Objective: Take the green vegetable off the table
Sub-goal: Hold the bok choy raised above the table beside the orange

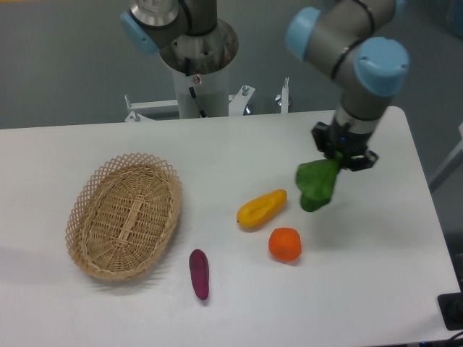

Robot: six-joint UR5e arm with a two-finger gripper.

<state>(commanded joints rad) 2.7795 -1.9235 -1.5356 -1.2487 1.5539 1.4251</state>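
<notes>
1. The gripper (pixel 343 157) is clamped on the green vegetable (pixel 316 186), which hangs near the table (pixel 376 289)'s right edge.
2. The yellow vegetable (pixel 261 207) and orange fruit (pixel 285 243) lie leftward.
3. No readable writing.

Claw (pixel 344 157) gripping green vegetable (pixel 316 186) above table (pixel 376 238), right of yellow vegetable (pixel 261 207)

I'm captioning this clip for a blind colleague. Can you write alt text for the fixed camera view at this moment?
A robot arm's gripper holds a green vegetable by its top, hanging above the right side of a white table. On the table lie a yellow vegetable, an orange fruit, a small purple vegetable, and an empty wicker basket at the left.
</notes>
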